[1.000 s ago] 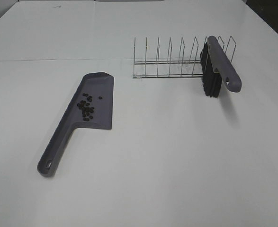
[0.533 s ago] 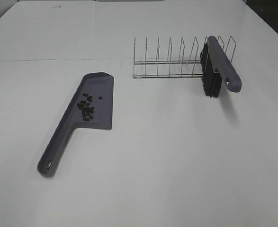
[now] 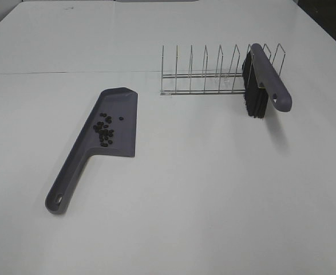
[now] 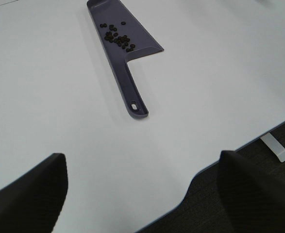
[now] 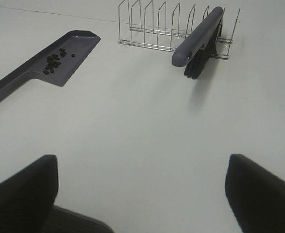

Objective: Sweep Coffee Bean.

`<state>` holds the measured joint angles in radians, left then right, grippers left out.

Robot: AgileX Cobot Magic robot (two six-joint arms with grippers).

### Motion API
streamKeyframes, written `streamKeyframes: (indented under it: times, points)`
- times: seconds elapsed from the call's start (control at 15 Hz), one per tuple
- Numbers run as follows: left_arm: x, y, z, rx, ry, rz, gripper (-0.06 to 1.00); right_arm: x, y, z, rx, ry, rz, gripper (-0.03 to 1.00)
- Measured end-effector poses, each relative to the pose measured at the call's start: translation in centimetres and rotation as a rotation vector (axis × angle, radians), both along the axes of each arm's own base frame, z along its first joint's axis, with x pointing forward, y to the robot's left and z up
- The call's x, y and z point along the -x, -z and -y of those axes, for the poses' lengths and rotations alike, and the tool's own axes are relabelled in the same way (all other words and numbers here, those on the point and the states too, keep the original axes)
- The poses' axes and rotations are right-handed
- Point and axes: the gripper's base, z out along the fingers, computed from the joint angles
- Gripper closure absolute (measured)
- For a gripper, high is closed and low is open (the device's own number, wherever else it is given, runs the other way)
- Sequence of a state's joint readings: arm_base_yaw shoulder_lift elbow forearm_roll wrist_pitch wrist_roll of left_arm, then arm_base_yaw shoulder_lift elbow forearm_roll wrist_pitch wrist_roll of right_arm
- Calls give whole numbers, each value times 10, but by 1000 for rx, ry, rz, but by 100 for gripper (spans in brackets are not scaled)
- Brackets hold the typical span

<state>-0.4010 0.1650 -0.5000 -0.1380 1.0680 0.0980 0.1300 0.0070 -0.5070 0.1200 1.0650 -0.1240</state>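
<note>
The coffee beans (image 3: 104, 130) lie in a loose cluster inside the grey dustpan (image 3: 117, 109), which lies flat on the white table at left of centre; they also show in the left wrist view (image 4: 118, 38) and the right wrist view (image 5: 54, 60). The grey brush (image 3: 268, 80) with black bristles rests in the wire rack (image 3: 205, 74) at the back right. Neither gripper shows in the exterior view. My left gripper (image 4: 142, 194) is open and empty, held back over the table's near edge. My right gripper (image 5: 142, 194) is open and empty, well back from the brush.
The dustpan's handle (image 3: 67, 177) points toward the front left. The table's front edge (image 4: 239, 145) shows in the left wrist view, with dark floor beyond it. A seam (image 3: 70, 73) runs across the table behind the dustpan.
</note>
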Motion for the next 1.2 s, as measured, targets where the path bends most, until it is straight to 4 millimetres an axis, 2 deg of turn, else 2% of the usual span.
streamKeyframes:
  times: [0.4, 0.67, 0.8, 0.93, 1.2]
  points:
    - [0, 0, 0, 1, -20, 0, 18, 0, 0, 0, 0, 0, 1, 17]
    - [-3, 0, -3, 3, -200, 5, 18, 0, 0, 0, 0, 0, 1, 17]
    - [3, -1, -6, 14, -314, 51, 18, 0, 0, 0, -1, 27, 1, 17]
    - [17, -1, -7, 33, -384, 149, 18, -1, 0, -1, -1, 93, 2, 17]
    - [20, -1, -7, 36, -387, 166, 18, 1, 0, -1, -6, 100, 14, 17]
